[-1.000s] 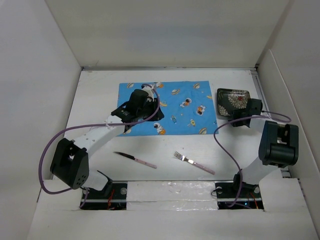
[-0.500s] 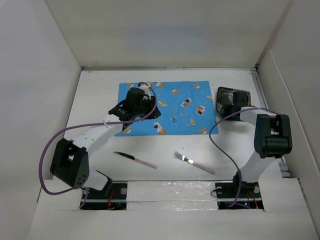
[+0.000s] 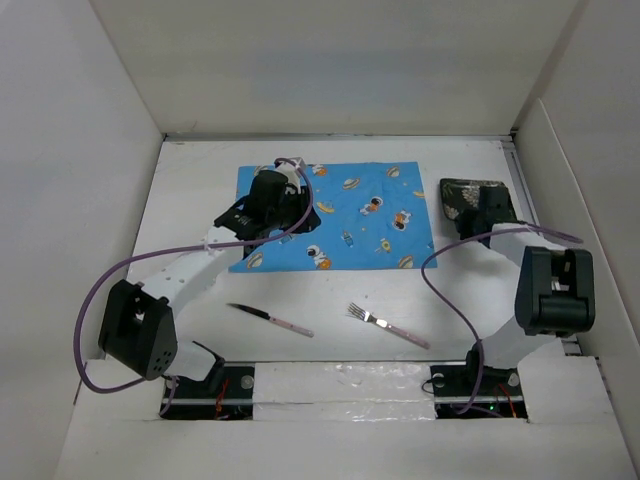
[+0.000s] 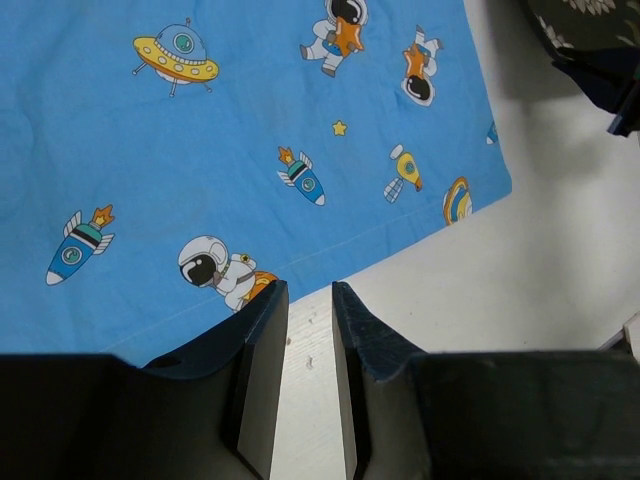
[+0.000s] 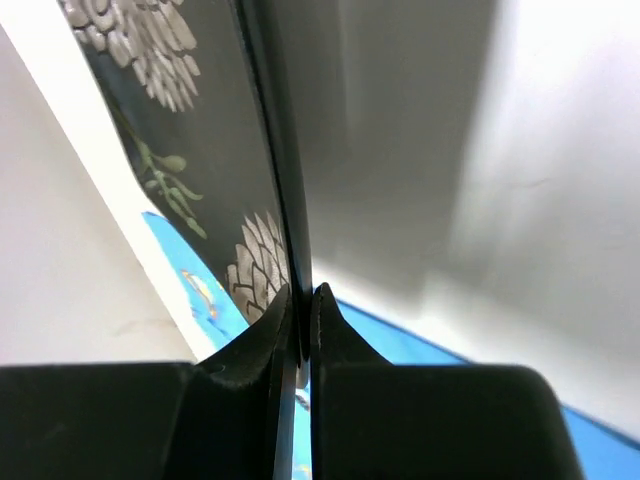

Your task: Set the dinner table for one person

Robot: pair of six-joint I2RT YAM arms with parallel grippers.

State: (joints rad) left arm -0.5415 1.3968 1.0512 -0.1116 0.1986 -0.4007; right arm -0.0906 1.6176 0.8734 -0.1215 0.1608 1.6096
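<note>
The dinner table (image 3: 450, 290) is the white surface. A dark square plate (image 3: 460, 196) with a flower pattern is right of the blue cartoon-print cloth (image 3: 365, 215). My right gripper (image 3: 488, 208) is shut on the plate's rim. In the right wrist view the gripper (image 5: 300, 295) pinches the plate (image 5: 190, 120), which is seen edge-on and tilted. My left gripper (image 3: 283, 213) hovers over the cloth's left part. In the left wrist view it (image 4: 310, 295) is empty, its jaws a narrow gap apart, above the cloth's near edge (image 4: 250, 130).
A knife (image 3: 268, 318) and a fork (image 3: 386, 325), both with pink handles, lie on the table in front of the cloth. White walls enclose the table on the left, back and right. Purple cables loop from both arms.
My right gripper has closed on the plate's rim and tilted it up, shifting it slightly back and right. My left gripper has moved toward the far edge of the cloth.
</note>
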